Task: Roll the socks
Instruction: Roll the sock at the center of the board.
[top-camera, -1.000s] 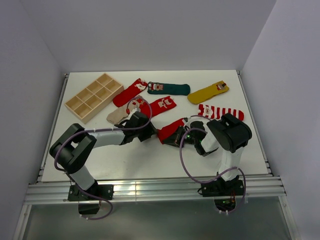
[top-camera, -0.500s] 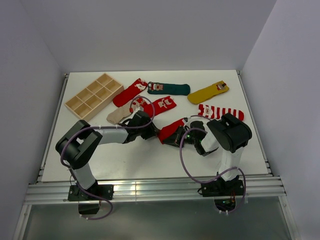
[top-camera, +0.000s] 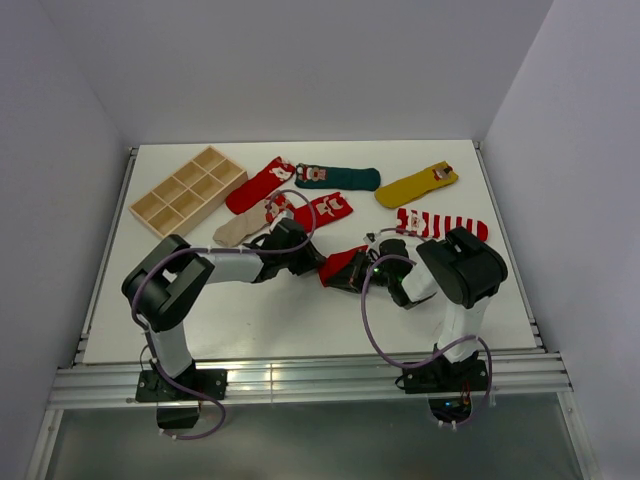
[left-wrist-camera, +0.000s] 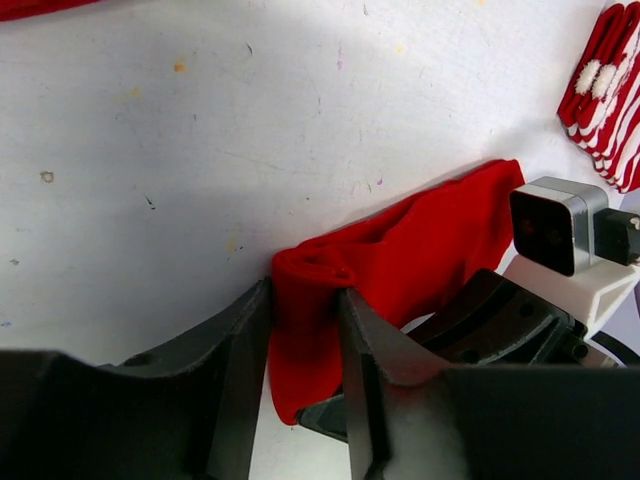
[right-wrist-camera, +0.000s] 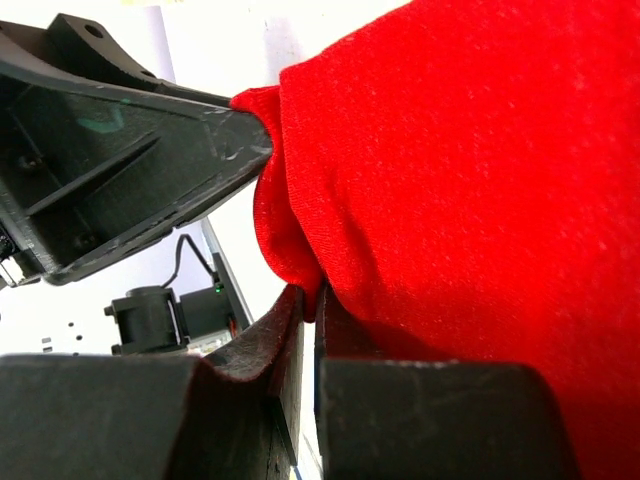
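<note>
The red sock (top-camera: 342, 264) lies in the middle of the bench (top-camera: 300, 325), a bit to the right, with both arms at the left end of it. The left fingers (top-camera: 312, 259) have slid over to the right since a moment ago and have closed in. Now they pinch the bunched left end of the sock, with cloth touching both of them. The right fingers (top-camera: 363, 272) have hardly moved. They are pressed almost together, with a thin edge of the same left end nipped between them. The two sets of fingers are very close, with only a bit of the sock between them. Just behind the left fingers lies another red sock (top-camera: 320, 210), with the beige sock (top-camera: 237, 231) beside it. The striped sock (top-camera: 442, 223) lies near the right arm. Farther back are the dark green sock (top-camera: 340, 178), the yellow sock (top-camera: 417, 184) and a wooden tray (top-camera: 187, 193). White bench shows from the sock to the near edge, and walls stand close on both sides.
</note>
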